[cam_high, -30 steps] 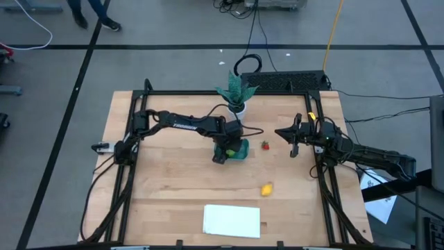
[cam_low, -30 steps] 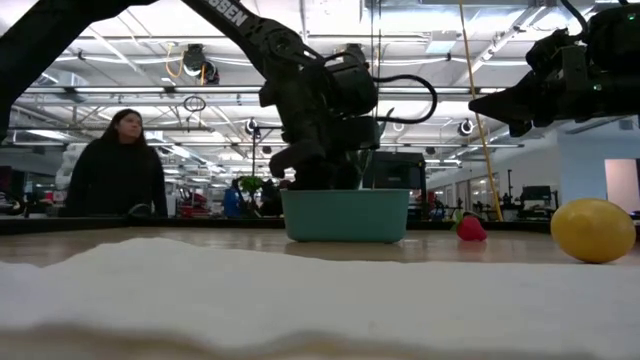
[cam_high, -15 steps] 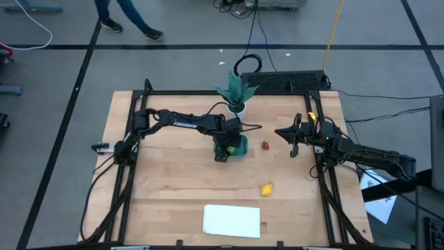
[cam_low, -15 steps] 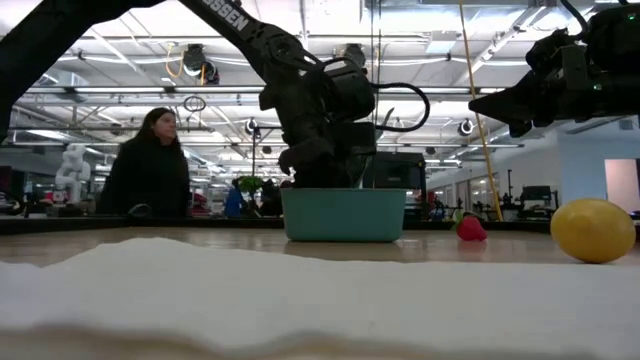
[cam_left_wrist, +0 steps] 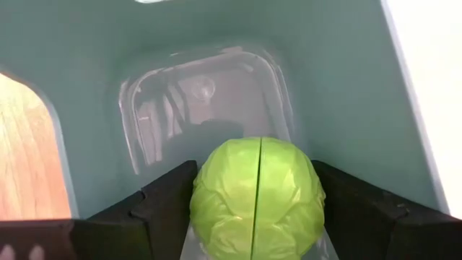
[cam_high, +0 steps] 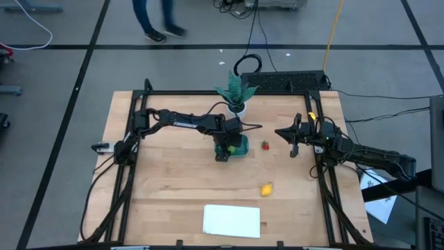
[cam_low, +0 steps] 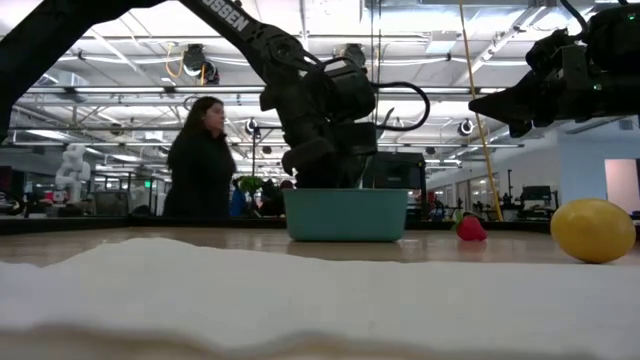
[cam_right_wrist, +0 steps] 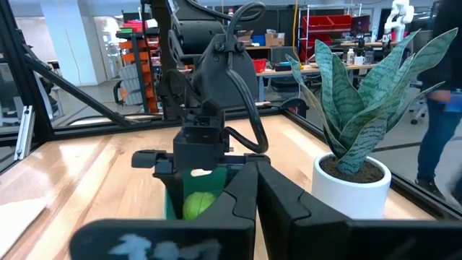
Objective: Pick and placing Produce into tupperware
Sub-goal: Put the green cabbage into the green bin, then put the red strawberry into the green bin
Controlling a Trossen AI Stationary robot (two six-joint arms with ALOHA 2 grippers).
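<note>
Wooden desk (cam_high: 166, 180) carries the teal tupperware (cam_low: 346, 215). Left gripper (cam_left_wrist: 256, 198) fingers (cam_left_wrist: 162, 206) hold the lime-green fruit (cam_left_wrist: 257, 195) inside it. Right gripper (cam_high: 293, 144), fingers closed empty, hovers right of the tupperware.

The round lime-green fruit (cam_left_wrist: 256, 195) has a seam down its middle and sits between two dark fingers, inside the teal tupperware (cam_high: 238, 147), which stands upright near the table's middle. The tiny red fruit (cam_high: 264, 145) lies just beside the tupperware. The yellow lemon (cam_high: 266, 188) lies apart, nearer the front edge.
</note>
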